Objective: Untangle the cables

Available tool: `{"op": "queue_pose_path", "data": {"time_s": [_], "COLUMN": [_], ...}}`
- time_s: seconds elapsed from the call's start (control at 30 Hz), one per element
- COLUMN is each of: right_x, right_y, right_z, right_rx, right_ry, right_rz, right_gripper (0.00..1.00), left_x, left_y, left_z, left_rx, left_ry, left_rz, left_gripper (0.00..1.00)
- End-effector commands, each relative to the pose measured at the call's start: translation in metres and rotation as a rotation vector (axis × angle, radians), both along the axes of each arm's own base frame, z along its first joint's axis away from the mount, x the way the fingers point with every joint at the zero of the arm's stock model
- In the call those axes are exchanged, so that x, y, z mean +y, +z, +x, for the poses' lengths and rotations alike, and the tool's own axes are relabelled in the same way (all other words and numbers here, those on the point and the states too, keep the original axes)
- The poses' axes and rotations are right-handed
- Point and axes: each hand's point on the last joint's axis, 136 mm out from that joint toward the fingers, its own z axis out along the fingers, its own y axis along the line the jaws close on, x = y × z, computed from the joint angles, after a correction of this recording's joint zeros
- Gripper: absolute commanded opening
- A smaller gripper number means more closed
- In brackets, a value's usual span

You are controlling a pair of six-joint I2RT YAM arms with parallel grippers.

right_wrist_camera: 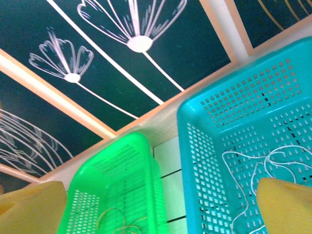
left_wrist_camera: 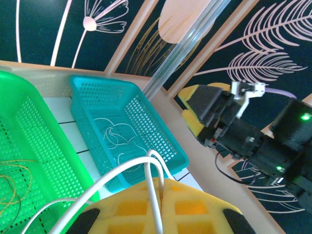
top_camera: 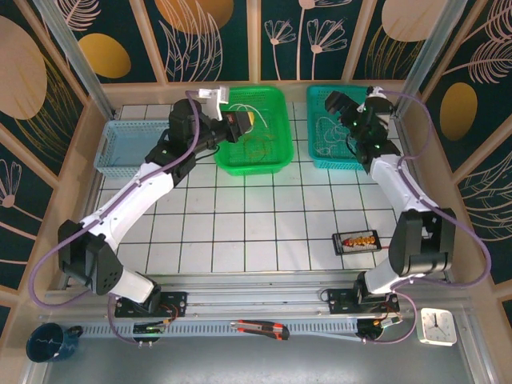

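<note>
My left pincer (top_camera: 249, 120) hangs over the green basket (top_camera: 272, 102), middle of the far edge of the table (top_camera: 264, 216), pressed together on a white cable (left_wrist_camera: 155, 195) that loops up between its pads. A thin yellowish cable (top_camera: 257, 148) lies loose on that basket's floor. My right pincer (top_camera: 342, 112) is over the teal basket (top_camera: 317, 132), far edge toward the right corner, fingers spread wide, holding nothing. A whitish cable tangle (left_wrist_camera: 113, 131) sits inside the teal basket.

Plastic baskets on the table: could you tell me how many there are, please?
3: pale blue perforated plastic basket far left, bright green perforated basket centre, teal perforated basket right; none appears hidden.
</note>
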Motion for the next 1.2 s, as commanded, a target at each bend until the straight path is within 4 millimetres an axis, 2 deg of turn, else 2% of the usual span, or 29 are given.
{"op": "queue_pose_path", "data": {"time_s": [0.0, 0.1, 0.27, 0.37, 0.5, 0.63, 0.8, 1.03, 1.17], "right_x": [0.008, 0.028, 0.078, 0.102, 0.109, 0.117, 0.123, 0.13, 0.136], "right_y": [0.006, 0.019, 0.037, 0.032, 0.033, 0.048, 0.062, 0.062, 0.057], "right_z": [-0.019, -0.038, -0.09, -0.111, -0.122, -0.137, -0.153, -0.166, -0.167], "right_rx": [-0.007, -0.082, -0.296, -0.33, -0.337, -0.38, -0.423, -0.43, -0.409], "right_ry": [0.065, 0.191, 0.504, 0.586, 0.612, 0.669, 0.741, 0.834, 0.884], "right_rz": [0.03, 0.04, 0.004, -0.033, 0.044, 0.118, 0.117, 0.089, 0.083], "right_gripper": [0.99, 0.99, 0.96, 0.96, 0.93, 0.9, 0.86, 0.82, 0.75], "left_x": [-0.01, -0.02, -0.032, -0.038, -0.048, -0.059, -0.07, -0.08, -0.086], "left_y": [0.008, 0.009, 0.017, 0.025, 0.03, 0.027, 0.017, 0.006, 0.001], "left_z": [0.002, 0.0, -0.007, -0.014, -0.022, -0.028, -0.026, -0.024, -0.027], "left_rx": [-0.03, -0.028, -0.011, -0.007, -0.01, -0.012, 0.002, 0.001, 0.008], "left_ry": [-0.019, -0.043, -0.089, -0.109, -0.139, -0.165, -0.182, -0.211, -0.242], "left_rz": [0.012, 0.007, -0.049, -0.084, -0.09, -0.082, -0.071, -0.018, -0.005], "left_gripper": [0.0, 0.0, 0.0, 0.0, 0.0, 0.0, 0.0, 0.0, 0.0]}}
